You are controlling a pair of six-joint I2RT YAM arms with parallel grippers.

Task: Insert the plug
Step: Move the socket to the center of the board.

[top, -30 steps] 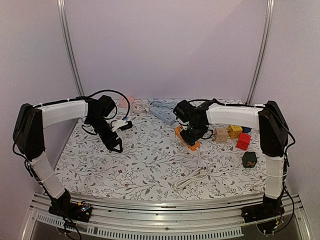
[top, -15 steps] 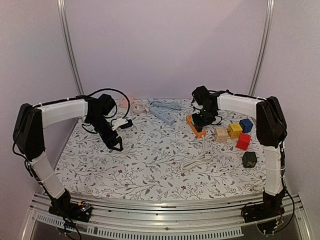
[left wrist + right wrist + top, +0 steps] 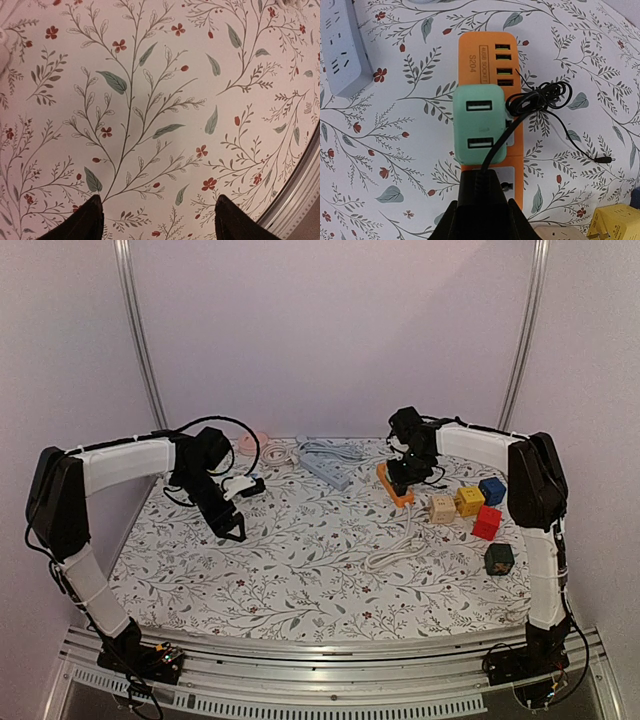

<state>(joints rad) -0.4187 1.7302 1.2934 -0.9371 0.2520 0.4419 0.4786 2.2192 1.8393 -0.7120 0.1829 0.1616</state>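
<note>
A USB adapter shows in the right wrist view as a mint-green block with rounded corners and two USB ports facing up. It lies over the middle of the orange power strip [image 3: 490,55]; whether its prongs are seated cannot be told. The strip is a smooth plastic bar with a column of four USB slots at its far end.

A thin black cord [image 3: 540,97] forms a loose tangle just beside the adapter. It crosses the adapter's corner and runs down between the tips of the right gripper [image 3: 480,176]. That gripper's jaws are closed on a black plug.

From above, the orange strip lies angled toward the back right of the table. Its white cable [image 3: 395,552] trails in a flat loop toward the near edge. A pale grey power strip [image 3: 328,468] lies near on the left, not touching. Painted cube blocks [image 3: 468,501] stand close on the right, the beige one nearest, so the strip is hemmed in on that side. Toward the left arm the matte floral cloth [image 3: 165,100] lies bare.

The left gripper [image 3: 159,202] hangs over that cloth with its jaws spread wide, holding nothing. A ribbed metal rim [image 3: 295,200] borders the cloth at the lower right corner of the left wrist view.
</note>
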